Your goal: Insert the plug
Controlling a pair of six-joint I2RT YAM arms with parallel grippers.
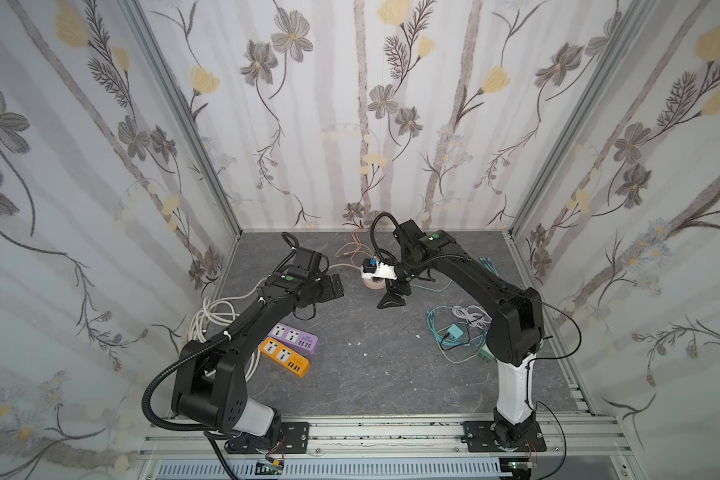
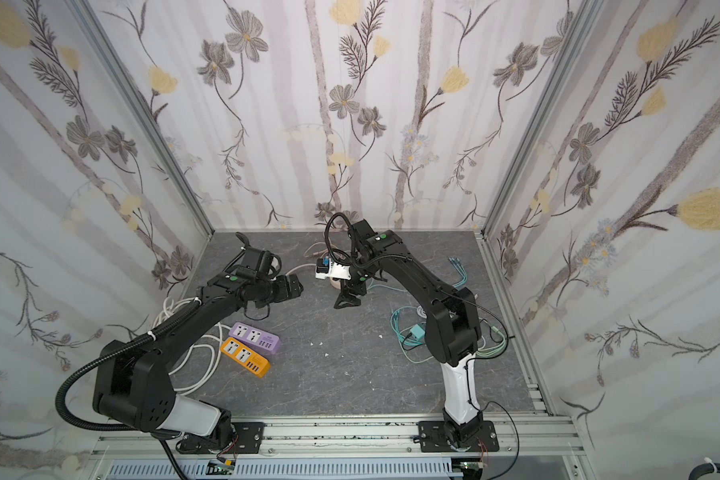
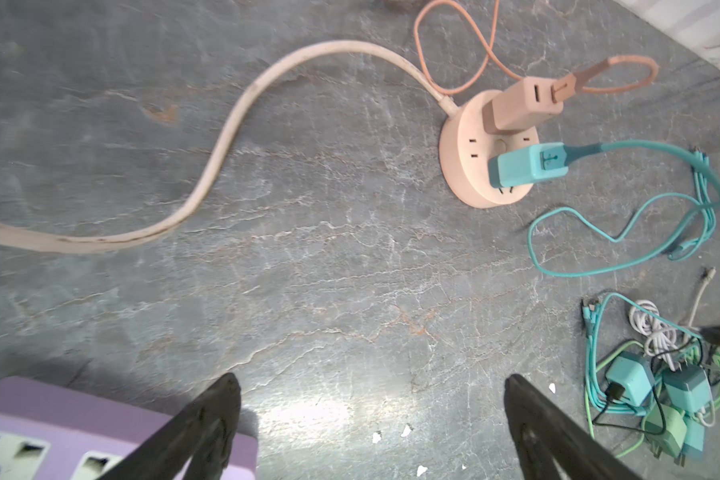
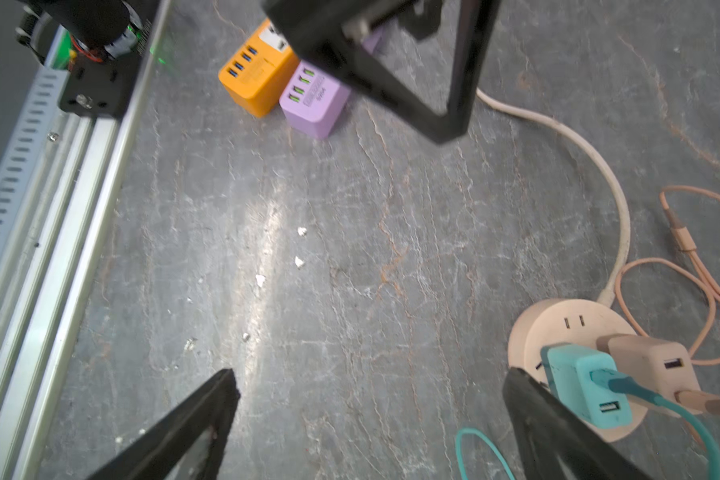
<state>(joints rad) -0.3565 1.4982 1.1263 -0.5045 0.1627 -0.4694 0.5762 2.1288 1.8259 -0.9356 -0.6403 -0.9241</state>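
A round pink socket (image 3: 466, 166) lies at the back middle of the table. A teal plug (image 3: 524, 170) with a teal cable stands in its top face, beside a pink plug (image 3: 520, 104) with an orange cable. In the right wrist view the teal plug (image 4: 578, 382) sits just outside one finger of my right gripper (image 4: 371, 374), which is open with only bare table between its fingers. My left gripper (image 3: 371, 380) is open and empty too, hovering left of the socket. In both top views the right wrist camera mostly hides the socket (image 1: 371, 286).
A purple power strip (image 1: 294, 337) and an orange one (image 1: 284, 356) lie front left under my left arm. White cable coils (image 1: 213, 316) lie at the left wall. A heap of teal and green chargers and cables (image 1: 458, 332) sits by the right arm. Small white crumbs (image 1: 366, 354) dot the middle.
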